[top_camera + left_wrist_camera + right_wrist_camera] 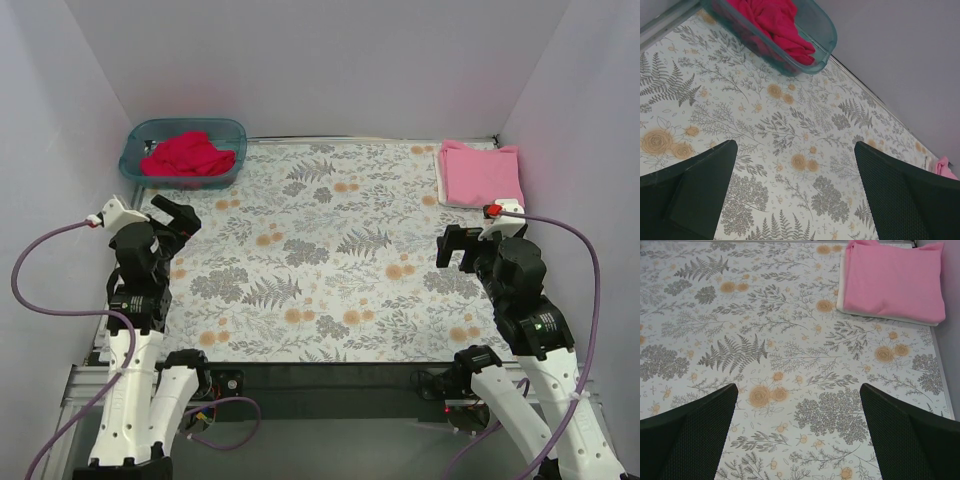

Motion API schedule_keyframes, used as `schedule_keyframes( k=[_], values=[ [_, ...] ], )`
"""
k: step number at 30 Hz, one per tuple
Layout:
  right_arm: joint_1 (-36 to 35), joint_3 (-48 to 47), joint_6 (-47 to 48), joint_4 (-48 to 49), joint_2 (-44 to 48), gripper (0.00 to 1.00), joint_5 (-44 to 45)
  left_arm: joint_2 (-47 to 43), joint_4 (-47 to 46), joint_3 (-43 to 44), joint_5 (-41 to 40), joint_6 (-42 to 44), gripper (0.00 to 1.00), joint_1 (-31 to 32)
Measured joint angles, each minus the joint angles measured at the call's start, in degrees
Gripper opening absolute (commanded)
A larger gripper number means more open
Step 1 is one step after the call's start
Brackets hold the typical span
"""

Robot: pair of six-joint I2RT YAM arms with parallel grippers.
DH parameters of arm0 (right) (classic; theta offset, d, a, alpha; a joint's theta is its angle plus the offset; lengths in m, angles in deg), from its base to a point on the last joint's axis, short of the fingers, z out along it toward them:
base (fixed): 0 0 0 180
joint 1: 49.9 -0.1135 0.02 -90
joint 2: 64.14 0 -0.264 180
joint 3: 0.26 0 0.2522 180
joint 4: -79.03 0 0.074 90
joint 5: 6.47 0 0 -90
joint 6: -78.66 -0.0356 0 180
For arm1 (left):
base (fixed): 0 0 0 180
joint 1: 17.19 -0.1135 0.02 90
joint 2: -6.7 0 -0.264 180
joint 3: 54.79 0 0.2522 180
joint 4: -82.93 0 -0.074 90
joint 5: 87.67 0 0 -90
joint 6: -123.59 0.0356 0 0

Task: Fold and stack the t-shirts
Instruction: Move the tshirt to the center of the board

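A crumpled crimson red t-shirt [187, 155] lies bunched inside the teal tub [135, 140] at the back left; in the left wrist view the red t-shirt [777, 22] shows at the top. A light pink t-shirt [482, 172] lies folded flat at the back right corner, and the pink t-shirt [892, 280] fills the top right of the right wrist view. My left gripper [172, 217] hovers open over the left side of the table, nothing between its fingers [695, 192]. My right gripper [458, 247] hovers open on the right, short of the pink shirt, also empty.
The table carries a floral patterned cloth [320, 250]. Under the pink shirt a white layer [875, 317] peeks out along its near edge. White walls close the back and both sides. The teal tub [820, 47] sits against the back wall.
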Motion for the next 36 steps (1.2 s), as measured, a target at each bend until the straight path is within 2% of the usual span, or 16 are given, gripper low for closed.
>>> schedule_keyframes(
  k=[6,16,22,27,36],
  values=[
    [-0.3,1.0,0.3,0.2,0.8,0.98,-1.1,7.5,-1.8,3.2,-1.2,3.6,0.98,0.0],
    [-0.3,1.1,3.3,2.3,-0.6,0.98,-4.3,33.7,-12.4,14.1,-4.8,8.0,0.98,0.0],
    [-0.3,1.1,5.6,2.8,-2.7,0.98,-7.7,51.4,-16.6,24.5,-7.3,12.4,0.97,0.0],
    [-0.3,1.1,7.1,3.0,-3.9,0.98,-8.5,66.9,-17.8,37.2,-9.2,15.8,0.92,0.0],
    [-0.3,0.3,8.5,3.0,-11.6,0.98,-7.9,85.4,-17.1,53.0,-9.5,17.4,0.88,-0.4]
  ],
)
